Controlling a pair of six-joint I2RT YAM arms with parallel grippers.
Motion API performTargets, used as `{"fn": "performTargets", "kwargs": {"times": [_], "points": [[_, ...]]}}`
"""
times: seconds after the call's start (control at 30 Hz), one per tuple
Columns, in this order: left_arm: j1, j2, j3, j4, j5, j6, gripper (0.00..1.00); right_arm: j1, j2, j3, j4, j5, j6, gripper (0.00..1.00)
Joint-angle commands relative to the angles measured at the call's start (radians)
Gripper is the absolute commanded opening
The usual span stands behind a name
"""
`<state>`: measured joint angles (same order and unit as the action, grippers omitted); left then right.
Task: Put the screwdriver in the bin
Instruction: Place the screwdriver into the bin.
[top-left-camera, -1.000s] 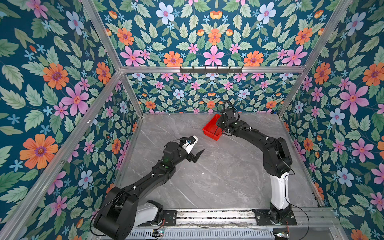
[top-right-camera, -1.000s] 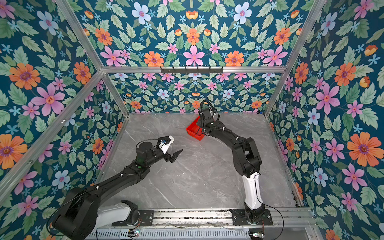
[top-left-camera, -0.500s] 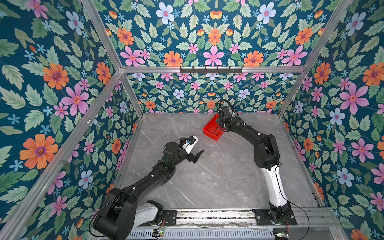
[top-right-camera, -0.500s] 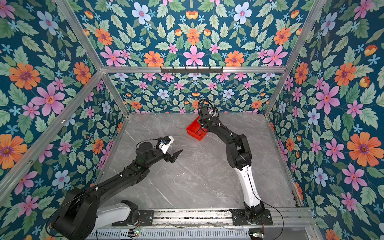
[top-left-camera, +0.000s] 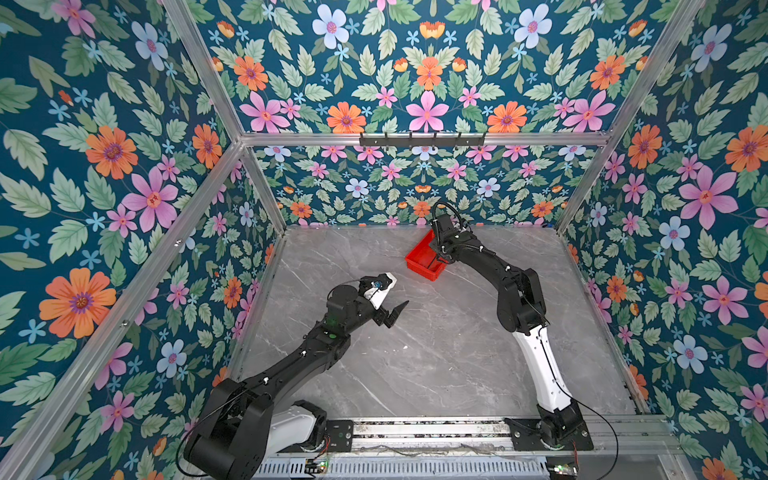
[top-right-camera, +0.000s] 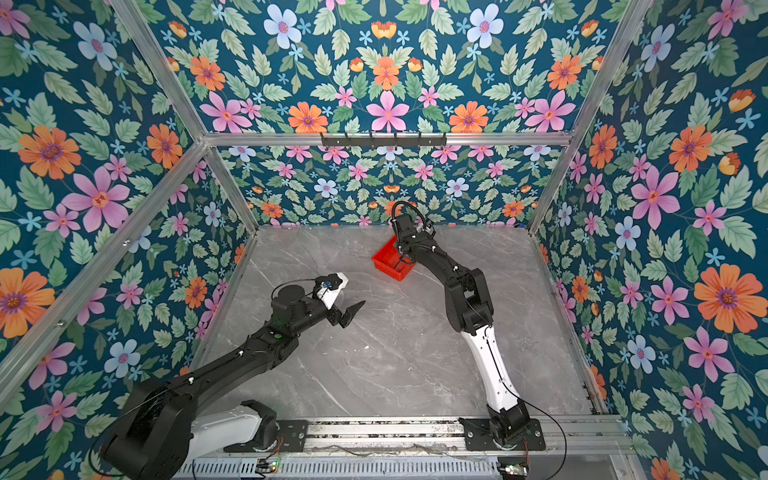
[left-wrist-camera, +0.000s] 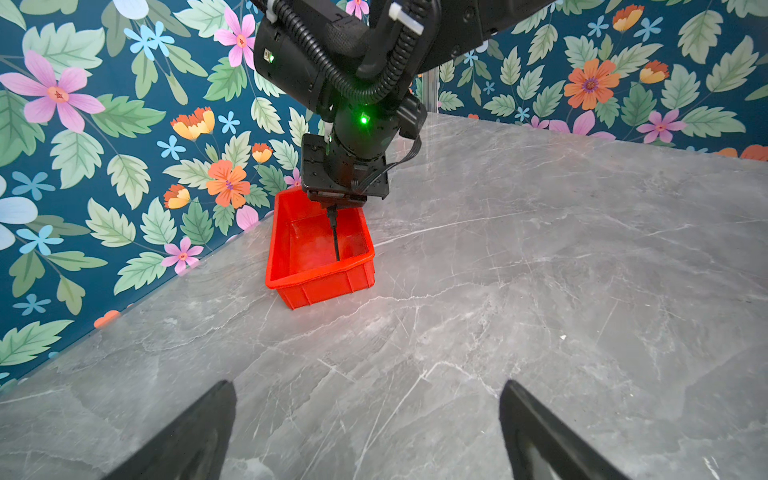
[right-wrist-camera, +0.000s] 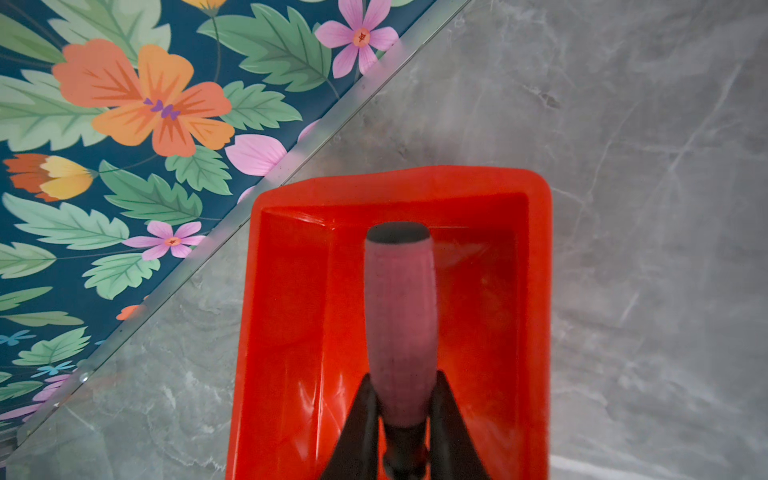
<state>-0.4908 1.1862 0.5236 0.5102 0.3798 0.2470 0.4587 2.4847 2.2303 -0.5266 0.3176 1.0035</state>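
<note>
Gripping one screwdriver (right-wrist-camera: 401, 316), right hand (right-wrist-camera: 403, 388) overhangs one bin (right-wrist-camera: 399, 178)

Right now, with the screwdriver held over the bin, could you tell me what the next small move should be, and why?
Probably open the right gripper. It is shut on the screwdriver, whose shaft points down inside the bin, tip apparently close to the floor, so letting go should drop it in.
</note>
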Motion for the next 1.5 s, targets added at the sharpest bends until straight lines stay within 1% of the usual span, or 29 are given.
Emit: {"fn": "performTargets", "kwargs": {"times": [0.0, 0.13, 0.23, 0.33, 0.57, 0.73, 0.87, 0.93, 1.07, 1.13, 1.27, 1.47], "points": [[-0.002, -0.003, -0.002, 0.006, -0.001, 0.012, 1.0, 0.0, 0.022, 0.036, -0.053, 0.008, 0.022, 0.0], [-0.002, -0.01, -0.007, 0.007, -0.005, 0.012, 1.0, 0.0, 0.033, 0.051, -0.061, 0.004, 0.02, 0.0], [-0.002, -0.016, -0.013, 0.008, -0.009, 0.012, 1.0, 0.001, 0.031, 0.051, -0.054, 0.003, 0.011, 0.1], [-0.003, -0.016, -0.016, 0.008, -0.01, 0.012, 1.0, 0.002, 0.027, 0.049, -0.05, 0.006, -0.003, 0.16], [-0.002, -0.018, -0.016, 0.014, -0.015, -0.002, 1.0, 0.011, -0.008, 0.03, -0.01, 0.015, -0.061, 0.38], [-0.002, -0.022, -0.022, 0.025, -0.025, -0.027, 1.0, 0.018, -0.075, -0.038, 0.053, 0.024, -0.122, 0.53], [-0.002, -0.023, -0.022, 0.027, -0.036, -0.034, 1.0, 0.023, -0.162, -0.158, 0.149, 0.023, -0.166, 0.67], [-0.002, -0.023, -0.022, 0.027, -0.041, -0.035, 1.0, 0.023, -0.207, -0.22, 0.198, 0.009, -0.191, 0.72], [-0.002, -0.03, -0.027, 0.031, -0.065, -0.035, 1.0, 0.023, -0.316, -0.386, 0.33, -0.015, -0.264, 0.88], [-0.002, -0.034, -0.029, 0.033, -0.071, -0.034, 1.0, 0.023, -0.375, -0.474, 0.393, -0.02, -0.29, 0.94], [-0.001, -0.04, -0.036, 0.038, -0.085, -0.037, 1.0, 0.023, -0.493, -0.664, 0.53, -0.036, -0.336, 0.99], [0.001, -0.053, -0.062, 0.079, -0.105, -0.039, 1.0, 0.023, -0.658, -0.93, 0.738, -0.106, -0.432, 0.99]]}}
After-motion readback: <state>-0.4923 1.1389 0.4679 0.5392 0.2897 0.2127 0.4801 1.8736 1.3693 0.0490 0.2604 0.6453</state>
